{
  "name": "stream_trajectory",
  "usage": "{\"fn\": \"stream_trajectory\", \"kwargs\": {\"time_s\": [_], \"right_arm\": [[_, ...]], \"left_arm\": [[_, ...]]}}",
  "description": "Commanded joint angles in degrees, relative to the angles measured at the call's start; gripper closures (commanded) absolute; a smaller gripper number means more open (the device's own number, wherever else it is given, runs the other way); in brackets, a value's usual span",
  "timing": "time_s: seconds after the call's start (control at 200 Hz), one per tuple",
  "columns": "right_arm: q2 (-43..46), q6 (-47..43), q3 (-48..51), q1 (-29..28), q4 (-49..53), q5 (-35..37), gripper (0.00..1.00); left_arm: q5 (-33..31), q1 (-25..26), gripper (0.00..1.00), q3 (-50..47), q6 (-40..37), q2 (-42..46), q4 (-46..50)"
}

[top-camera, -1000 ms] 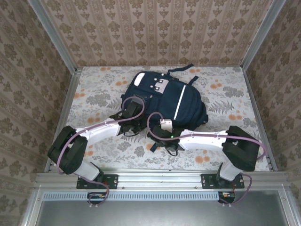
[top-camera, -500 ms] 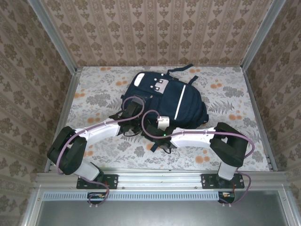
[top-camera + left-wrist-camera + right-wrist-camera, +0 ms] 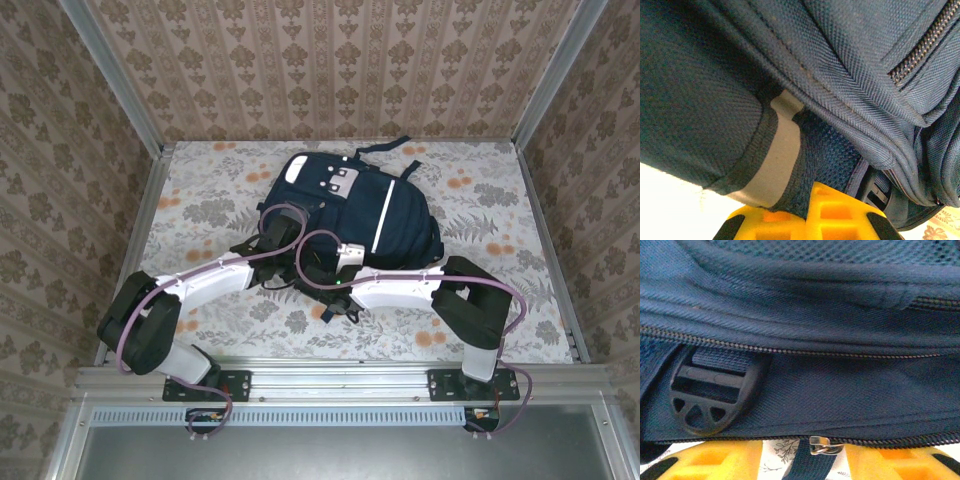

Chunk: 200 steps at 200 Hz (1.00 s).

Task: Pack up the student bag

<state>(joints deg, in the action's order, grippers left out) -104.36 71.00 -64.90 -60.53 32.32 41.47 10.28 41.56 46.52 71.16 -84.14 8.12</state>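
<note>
**Left gripper** (image 3: 807, 202), bottom centre of the left wrist view: the yellow fingers are closed. We judge that they pinch a fold of mesh fabric beside a grey trim band (image 3: 777, 160), though the contact itself lies at the frame's lower edge. A closed zip (image 3: 922, 45) runs across the upper right.

**Right gripper** (image 3: 802, 462), bottom edge of the right wrist view: the yellow fingers stand apart at the lower left and lower right and hold nothing. A metal zip pull (image 3: 820, 445) sits in the gap between them, partway along a zip line on the lower seam. A black plastic buckle (image 3: 712, 397) lies at the left.

**Task object.** The student bag (image 3: 360, 215) lies front-up at the centre of the top view, slightly above the middle, on the flower-patterned table (image 3: 480, 200). Its white patches are toward the upper left.

**Step in hand (our judgement).** The bag is closed and is being opened for packing, with one tool steadying the fabric and the other lined up on the pull. The next move calls for the right jaws to close squarely on the small pull and then draw it along the zip line. The left grip should keep the cloth taut meanwhile.

**Arm pose.** The left arm (image 3: 215, 275) rises diagonally from the lower left. The right arm (image 3: 395, 288) folds at its elbow on the right and runs leftward, low over the table. Both wrists meet at the bag's lower-left edge.
</note>
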Motion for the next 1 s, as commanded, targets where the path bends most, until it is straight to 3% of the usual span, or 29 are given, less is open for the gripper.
{"fn": "stream_trajectory", "kwargs": {"time_s": [0.0, 0.24, 0.385, 0.63, 0.995], "right_arm": [[2.8, 1.6, 2.0, 0.1, -1.1, 3.0, 0.51], [3.2, 1.3, 3.1, 1.0, -0.7, 3.3, 0.74], [4.9, -1.4, 4.1, 1.1, -3.2, 4.0, 1.0], [9.6, -5.1, 6.1, 1.1, -3.6, 1.7, 1.0], [18.1, -6.1, 13.1, 3.0, -2.4, -4.6, 1.0]], "left_arm": [[2.1, 0.3, 1.0, -0.8, -0.6, 1.5, -0.3], [1.9, 0.0, 1.0, -0.8, -0.5, 1.7, -0.2], [1.9, -0.2, 1.0, -0.9, -0.4, 1.5, 0.0], [2.0, -2.4, 1.0, -1.4, -1.0, 1.3, 0.1], [1.2, -10.2, 1.0, -4.2, -3.9, 3.1, 1.9]]}}
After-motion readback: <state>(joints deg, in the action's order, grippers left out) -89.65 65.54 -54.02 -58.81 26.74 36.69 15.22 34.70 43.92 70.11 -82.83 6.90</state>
